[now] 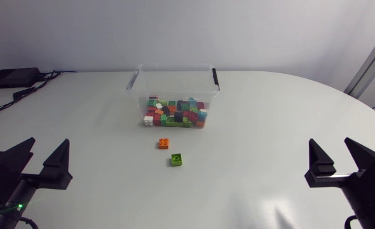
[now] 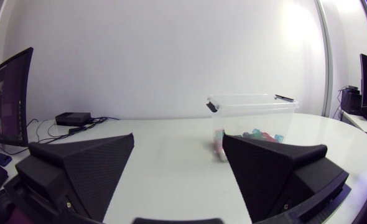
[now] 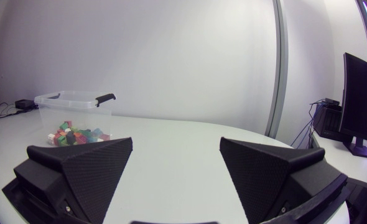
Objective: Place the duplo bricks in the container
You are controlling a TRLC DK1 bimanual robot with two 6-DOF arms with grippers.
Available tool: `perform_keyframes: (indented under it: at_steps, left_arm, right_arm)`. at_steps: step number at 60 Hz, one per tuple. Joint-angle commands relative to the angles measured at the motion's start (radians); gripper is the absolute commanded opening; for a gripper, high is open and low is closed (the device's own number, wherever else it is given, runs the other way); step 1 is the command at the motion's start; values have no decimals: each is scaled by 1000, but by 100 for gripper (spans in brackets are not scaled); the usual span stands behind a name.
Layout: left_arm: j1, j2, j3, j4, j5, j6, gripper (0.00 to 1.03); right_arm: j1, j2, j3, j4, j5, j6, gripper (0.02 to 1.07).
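The container [image 1: 175,89] is a clear, lidless plastic box with 2 black handle clips on its rim. It stands upright on the white worktop [image 1: 270,127], toward the far edge and near the middle. Its floor is covered by a heap of mixed bricks [image 1: 175,114] in red, green, blue, white, black and orange. 2 bricks lie on the worktop outside it, on the near side: an orange brick [image 1: 164,143] close to the container wall, and a green brick [image 1: 176,159] just beyond it toward the arms, apart from the orange one. The orange one sits studs up, the green one upside down. The left hand [image 1: 49,142] and the right hand [image 1: 330,141] hover over the near corners, well apart from all bricks, each with its fingers spread wide and nothing between them. The 2 loose bricks show only in the head view. The left wrist view looks past the spread left hand [image 2: 178,137] at the container [image 2: 252,112] side-on and shows a black box [image 2: 71,118] with cables at the far corner. The right wrist view, over the spread right hand [image 3: 176,142], shows the container [image 3: 71,109] from the opposite side, with the heap visible through its wall.
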Motion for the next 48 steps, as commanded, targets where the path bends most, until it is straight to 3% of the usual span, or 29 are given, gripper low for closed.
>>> perform_keyframes:
  at_steps: [1,29,39,48]
  left_arm:
    - [-2,-9,-21,13,-3,-5,99]
    - [3,-12,-19,51,-4,6,99]
    - [3,-3,33,16,-4,29,99]
    - [-13,123,143,-18,-3,29,99]
  right_arm:
    - [4,-5,-19,-9,-3,5,103]
    - [24,-8,-19,-6,-3,2,103]
    - [35,-5,1,-1,-3,-53,103]
    - [39,19,55,-42,-4,-63,103]
